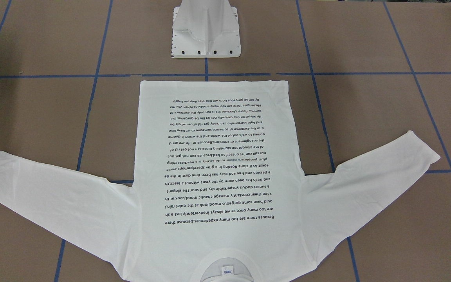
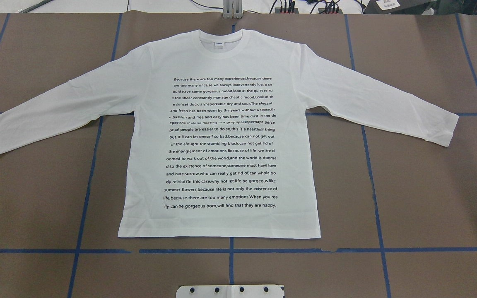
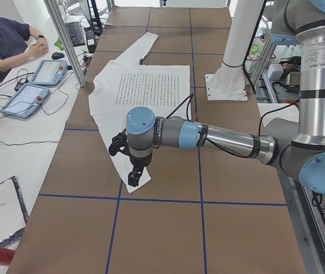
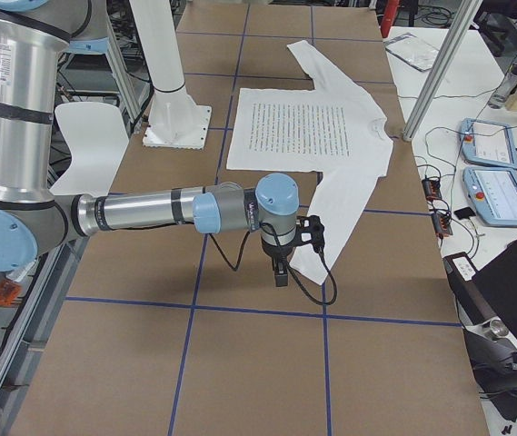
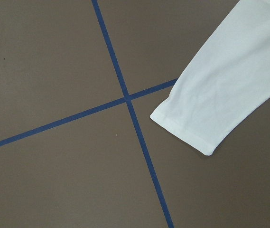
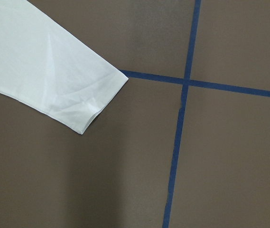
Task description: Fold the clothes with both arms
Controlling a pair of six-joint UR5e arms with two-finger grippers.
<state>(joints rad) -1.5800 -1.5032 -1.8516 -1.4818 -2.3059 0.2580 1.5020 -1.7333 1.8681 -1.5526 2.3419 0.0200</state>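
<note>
The clothes are one white long-sleeved T-shirt (image 2: 147, 124), lying flat on the brown table with its printed text facing up. Both sleeves are spread wide, the collar (image 2: 222, 43) points away from the robot and the hem is nearest the base. My left arm (image 3: 219, 137) reaches out low, with its gripper (image 3: 132, 171) hanging over the left sleeve's cuff (image 5: 187, 128). The right arm (image 4: 149, 211) mirrors it, its gripper (image 4: 281, 268) above the right cuff (image 6: 89, 102). I cannot tell whether either gripper is open or shut. Neither wrist view shows fingers.
The white pedestal base (image 1: 206, 35) stands just behind the hem. Blue tape lines (image 2: 91, 165) grid the brown table. A person (image 3: 5, 40) sits at a side table with tablets (image 3: 28, 97) beyond the collar edge. Cables and pendants (image 4: 490, 182) lie there too.
</note>
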